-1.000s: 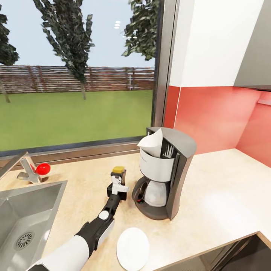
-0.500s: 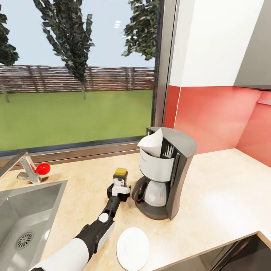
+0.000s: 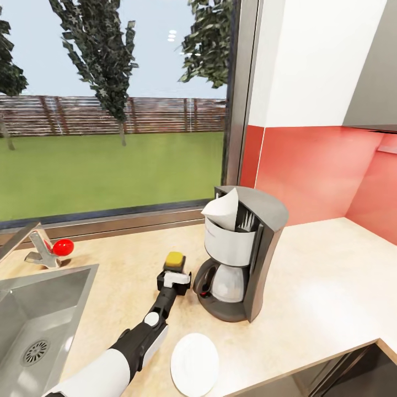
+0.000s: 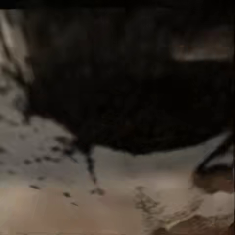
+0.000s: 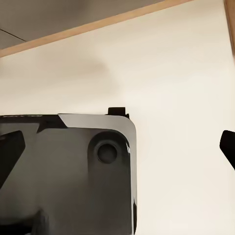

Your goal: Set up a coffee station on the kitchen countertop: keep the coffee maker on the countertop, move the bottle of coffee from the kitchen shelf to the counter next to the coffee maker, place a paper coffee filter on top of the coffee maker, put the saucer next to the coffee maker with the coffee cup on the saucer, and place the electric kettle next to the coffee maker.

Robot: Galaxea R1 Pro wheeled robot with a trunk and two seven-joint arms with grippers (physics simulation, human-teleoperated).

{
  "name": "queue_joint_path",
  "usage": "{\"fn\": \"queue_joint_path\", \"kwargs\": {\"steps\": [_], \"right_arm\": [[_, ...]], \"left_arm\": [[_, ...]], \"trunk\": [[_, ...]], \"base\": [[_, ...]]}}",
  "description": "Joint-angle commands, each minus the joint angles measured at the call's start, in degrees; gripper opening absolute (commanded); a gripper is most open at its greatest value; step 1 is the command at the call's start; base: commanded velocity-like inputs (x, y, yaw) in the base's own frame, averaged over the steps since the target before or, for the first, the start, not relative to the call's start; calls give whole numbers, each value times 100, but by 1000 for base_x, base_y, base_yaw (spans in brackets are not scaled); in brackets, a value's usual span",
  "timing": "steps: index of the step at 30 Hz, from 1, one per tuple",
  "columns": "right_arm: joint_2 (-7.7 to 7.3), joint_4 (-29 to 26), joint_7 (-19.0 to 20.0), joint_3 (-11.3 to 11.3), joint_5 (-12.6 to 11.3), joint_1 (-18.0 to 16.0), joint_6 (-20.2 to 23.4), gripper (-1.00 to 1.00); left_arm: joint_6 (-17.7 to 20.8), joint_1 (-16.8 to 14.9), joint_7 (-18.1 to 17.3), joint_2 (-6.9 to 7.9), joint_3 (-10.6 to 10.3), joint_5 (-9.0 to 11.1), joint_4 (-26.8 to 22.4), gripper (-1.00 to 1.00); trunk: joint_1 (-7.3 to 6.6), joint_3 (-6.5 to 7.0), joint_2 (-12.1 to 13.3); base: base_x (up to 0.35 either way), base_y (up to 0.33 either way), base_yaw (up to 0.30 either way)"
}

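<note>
Bottle of coffee (image 3: 175, 261) sits low on the bench (image 3: 320, 286), just beside the coffee maker (image 3: 242, 259), my left jaws (image 3: 174, 274) clamped on it. Best to set it flat, then release straight back. Yellow-brown cap, dark body, speckled bench. Right jaws: can't tell.

I see a light, speckled tabletop (image 3: 331, 275). The coffee maker (image 3: 242, 259) is grey and black with a white front and a white paper filter (image 3: 221, 209) on top. The bottle (image 3: 175, 260) has a yellow-brown cap. The saucer (image 3: 194, 357) is plain white. My left pincer (image 3: 175, 277) is black and white. The sink (image 3: 38, 314) is shiny grey, with a red knob (image 3: 62, 246). The wall (image 3: 325, 176) is orange-red.
</note>
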Motion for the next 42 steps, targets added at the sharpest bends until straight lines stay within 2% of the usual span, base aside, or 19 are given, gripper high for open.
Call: {"fn": "queue_joint_path", "kwargs": {"steps": [1, 22, 38, 42], "right_arm": [[-2, 7, 27, 9, -43, -5, -20, 100], [-2, 7, 27, 9, -43, -5, -20, 100], [8, 7, 27, 9, -43, -7, -20, 100], [22, 7, 27, 9, -43, -5, -20, 100]], "left_arm": [[-24, -8, 37, 4, -49, 53, 5, 100], [-24, -10, 37, 13, -40, 51, -3, 100], [-24, -8, 37, 21, -40, 49, 3, 100], [-32, -8, 37, 22, -40, 46, -5, 100]], "trunk": [[3, -12, -12], [3, -12, -12], [3, -12, -12], [3, -12, -12]], "base": [[0, 0, 0], [-4, 0, 0], [-306, 0, 2], [-337, -19, 185]]}}
